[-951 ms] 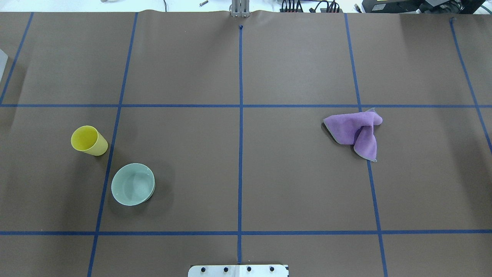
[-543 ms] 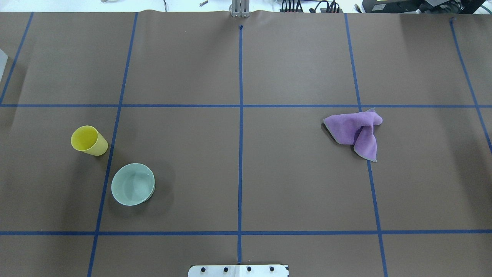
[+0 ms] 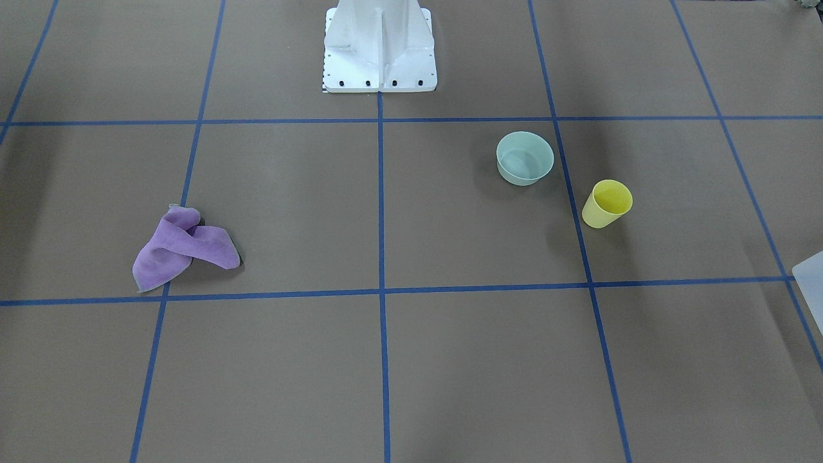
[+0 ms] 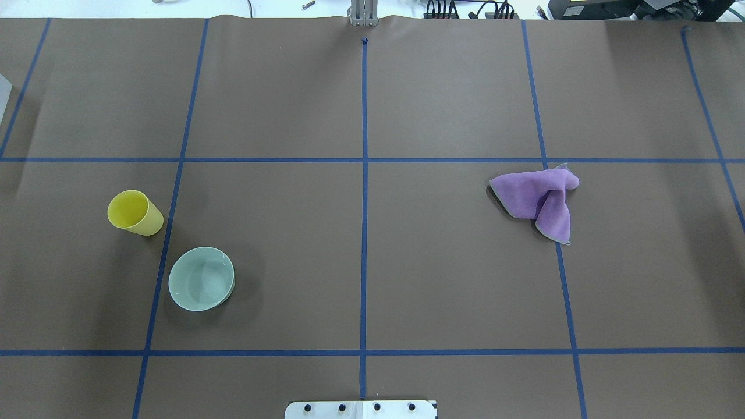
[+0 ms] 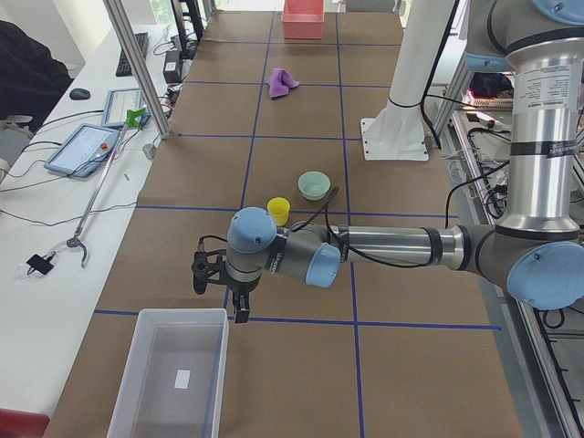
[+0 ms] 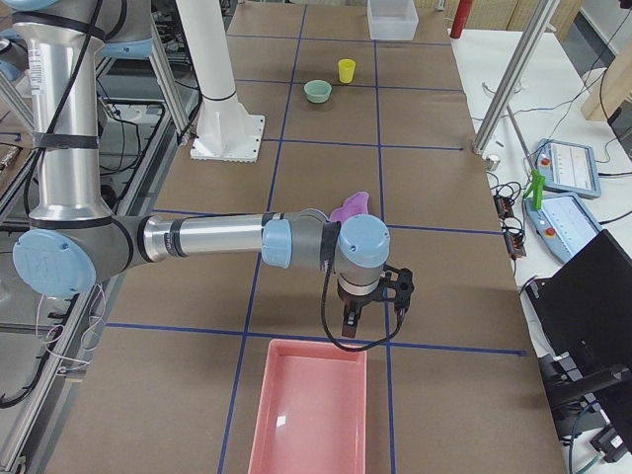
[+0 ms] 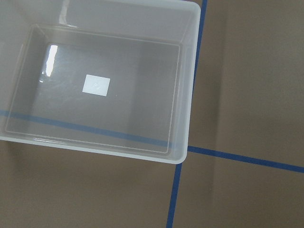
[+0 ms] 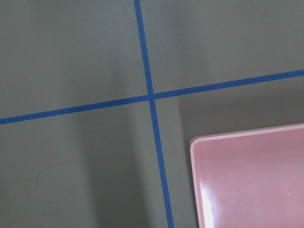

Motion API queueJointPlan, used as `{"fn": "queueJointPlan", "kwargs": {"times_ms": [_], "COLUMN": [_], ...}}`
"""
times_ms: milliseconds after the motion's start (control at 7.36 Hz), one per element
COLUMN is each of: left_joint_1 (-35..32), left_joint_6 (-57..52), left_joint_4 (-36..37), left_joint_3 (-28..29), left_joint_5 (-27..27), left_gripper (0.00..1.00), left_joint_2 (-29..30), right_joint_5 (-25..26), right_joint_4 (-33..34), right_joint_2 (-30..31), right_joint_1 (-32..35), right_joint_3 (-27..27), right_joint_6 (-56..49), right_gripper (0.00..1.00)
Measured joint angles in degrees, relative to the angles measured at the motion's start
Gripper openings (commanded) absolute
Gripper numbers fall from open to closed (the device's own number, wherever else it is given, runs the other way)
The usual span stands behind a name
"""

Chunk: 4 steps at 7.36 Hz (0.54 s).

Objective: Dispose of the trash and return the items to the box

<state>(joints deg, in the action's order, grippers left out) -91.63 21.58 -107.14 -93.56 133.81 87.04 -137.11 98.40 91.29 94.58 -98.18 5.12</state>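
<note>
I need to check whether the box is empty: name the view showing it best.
Left wrist view: it looks straight down into the box, floor bare except a white label. Exterior left shows it obliquely; front-facing and overhead catch only a corner; exterior right shows it far off.

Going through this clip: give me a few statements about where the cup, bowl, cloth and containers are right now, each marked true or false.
1. The yellow cup stands upright on the table, apart from the teal bowl. True.
2. The purple cloth lies inside the pink bin. False: it lies crumpled on the table, and the bin is empty.
3. The clear box holds no items. True: only a white label shows on its floor.
4. The teal bowl already sits in the clear box. False: it is on the table near the yellow cup.
</note>
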Motion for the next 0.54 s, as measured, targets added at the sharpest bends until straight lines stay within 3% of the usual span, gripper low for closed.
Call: {"fn": "queueJointPlan", "kwargs": {"times_ms": [543], "left_joint_1": [0.1], "left_joint_6": [0.1], "left_joint_4": [-0.4], "left_joint_3": [0.7], "left_joint_5": [-0.2], "left_gripper": [0.99], "left_joint_2": [-1.4], "right_joint_5": [0.0], "right_joint_4": [0.1], "right_joint_2": [0.3], "right_joint_1": [0.7], "right_joint_3": [-1.5], "right_joint_6": [0.1], "right_gripper": [1.0]}}
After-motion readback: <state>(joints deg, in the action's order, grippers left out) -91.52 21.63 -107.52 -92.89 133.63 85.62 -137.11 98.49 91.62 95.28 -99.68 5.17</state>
